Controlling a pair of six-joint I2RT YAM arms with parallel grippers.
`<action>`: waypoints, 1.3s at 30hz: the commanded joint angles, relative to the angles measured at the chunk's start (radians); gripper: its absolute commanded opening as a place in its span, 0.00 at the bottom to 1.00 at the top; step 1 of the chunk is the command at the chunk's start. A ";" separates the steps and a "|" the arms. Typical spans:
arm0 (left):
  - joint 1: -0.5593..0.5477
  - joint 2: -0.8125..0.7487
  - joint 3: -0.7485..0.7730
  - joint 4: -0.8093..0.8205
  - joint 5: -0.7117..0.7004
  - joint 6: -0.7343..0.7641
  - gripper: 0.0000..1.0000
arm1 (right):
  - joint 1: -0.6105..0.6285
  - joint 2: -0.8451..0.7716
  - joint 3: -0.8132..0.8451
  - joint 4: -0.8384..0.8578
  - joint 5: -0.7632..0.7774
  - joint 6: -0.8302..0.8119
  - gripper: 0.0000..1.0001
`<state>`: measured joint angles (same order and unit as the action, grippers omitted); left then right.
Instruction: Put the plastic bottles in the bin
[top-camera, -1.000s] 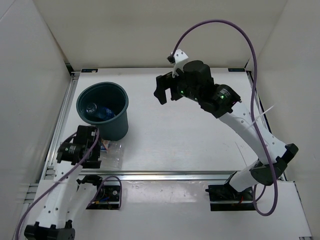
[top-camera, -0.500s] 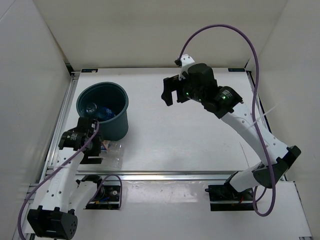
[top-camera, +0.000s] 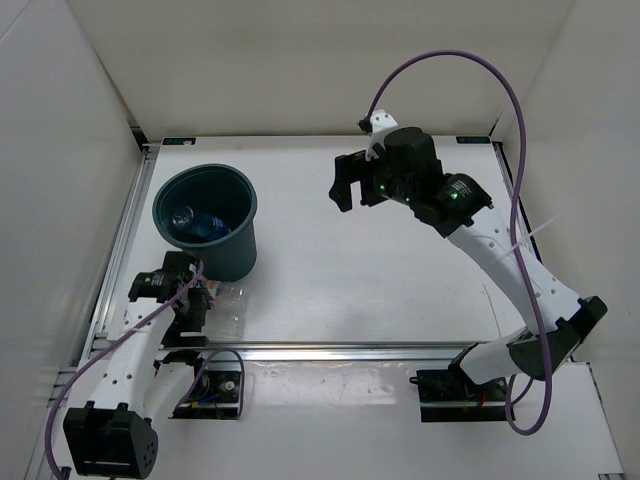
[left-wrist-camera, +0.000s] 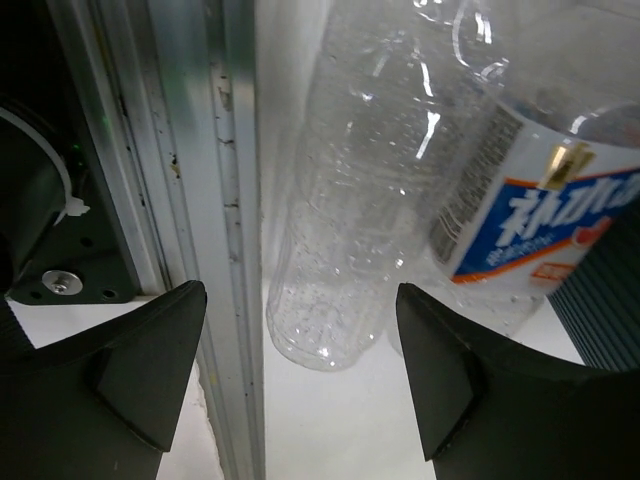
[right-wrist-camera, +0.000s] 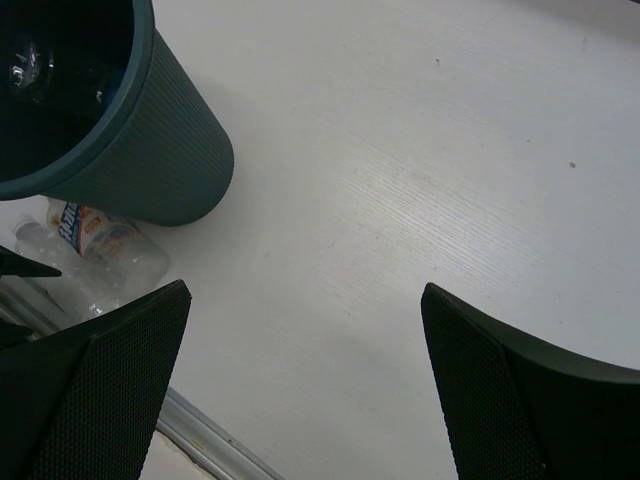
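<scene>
With jaws open, the left gripper (left-wrist-camera: 300, 345) hung over the unlabelled bottle (left-wrist-camera: 530, 215) at the bin's (top-camera: 238, 255) 6 o'clock, needing to descend and close, while the right gripper (right-wrist-camera: 300, 305) idled open.

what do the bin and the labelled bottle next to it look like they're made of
The bin looks like moulded plastic: dark teal, matte, with fine ribbing on its wall. The labelled bottle looks like thin clear plastic, glossy with bright glints; its label seems a printed white-and-blue film.
</scene>
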<state>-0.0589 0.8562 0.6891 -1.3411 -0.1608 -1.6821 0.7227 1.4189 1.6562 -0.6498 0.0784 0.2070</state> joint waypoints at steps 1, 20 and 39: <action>0.011 0.007 -0.016 -0.046 -0.006 -0.050 0.88 | -0.012 -0.041 -0.010 0.004 -0.014 0.005 1.00; 0.059 0.050 -0.165 0.099 -0.017 0.027 0.85 | -0.049 -0.061 -0.019 -0.034 -0.023 -0.014 1.00; 0.068 -0.080 0.133 -0.084 -0.083 0.016 0.55 | -0.049 -0.043 0.002 -0.034 -0.080 0.014 1.00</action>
<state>0.0044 0.8101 0.7654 -1.3334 -0.1997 -1.6413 0.6800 1.3865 1.6382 -0.6994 0.0158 0.2173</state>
